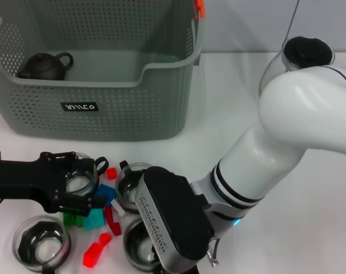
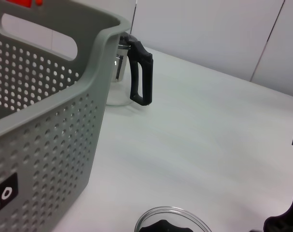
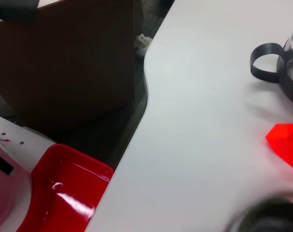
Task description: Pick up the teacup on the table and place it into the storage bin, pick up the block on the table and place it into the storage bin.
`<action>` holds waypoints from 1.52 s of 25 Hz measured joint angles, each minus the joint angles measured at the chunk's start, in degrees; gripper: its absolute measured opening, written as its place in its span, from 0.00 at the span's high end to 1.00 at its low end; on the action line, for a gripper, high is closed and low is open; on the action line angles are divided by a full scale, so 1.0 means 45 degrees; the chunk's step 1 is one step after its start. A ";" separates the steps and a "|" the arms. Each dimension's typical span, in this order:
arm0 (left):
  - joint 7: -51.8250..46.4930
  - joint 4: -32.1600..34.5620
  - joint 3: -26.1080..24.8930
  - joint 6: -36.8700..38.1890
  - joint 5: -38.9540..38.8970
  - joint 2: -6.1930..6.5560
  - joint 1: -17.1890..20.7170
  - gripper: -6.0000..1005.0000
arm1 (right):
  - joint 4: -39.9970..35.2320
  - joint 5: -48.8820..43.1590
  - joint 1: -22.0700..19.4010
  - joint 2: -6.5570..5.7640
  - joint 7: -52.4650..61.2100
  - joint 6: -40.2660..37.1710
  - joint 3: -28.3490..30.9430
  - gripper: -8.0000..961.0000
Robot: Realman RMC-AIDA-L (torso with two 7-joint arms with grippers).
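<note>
— Teacup [image 1: 80,181]: glass, on tabletop [image 1: 230,103] before storage bin [image 1: 104,114], amid scattered blocks [image 1: 94,219].
— Left gripper [image 1: 84,184]?
— Around that teacup; fingers spread wide at its sides; contact not discernible.
— Bin contents?
— Dark teapot [image 1: 45,65], far left corner.
— Right gripper [image 1: 175,225]?
— Low over other cups; opening cannot tell.

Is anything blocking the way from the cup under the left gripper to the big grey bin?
Nothing visible blocks it. The left gripper hovers over a glass cup, and the bin stands just behind it across bare table. Only the bin's wall must be lifted over. A dark teapot already sits inside.
</note>
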 joint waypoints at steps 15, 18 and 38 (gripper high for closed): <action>0.0015 -0.0005 -0.0018 0.0004 -0.0056 0.0001 0.0000 0.06 | -0.0717 0.0044 -0.0449 -0.0151 0.0039 -0.0503 0.0594 0.93; 0.0012 -0.0004 -0.0019 0.0011 -0.0060 0.0000 -0.0001 0.06 | -0.1215 0.0029 -0.1027 -0.0277 0.0028 -0.1067 0.1523 0.93; 0.0002 -0.0003 -0.0041 -0.0014 -0.0152 -0.0114 -0.0074 0.07 | -0.4157 0.0907 -0.2401 -0.0391 0.0150 -0.8789 1.3151 0.93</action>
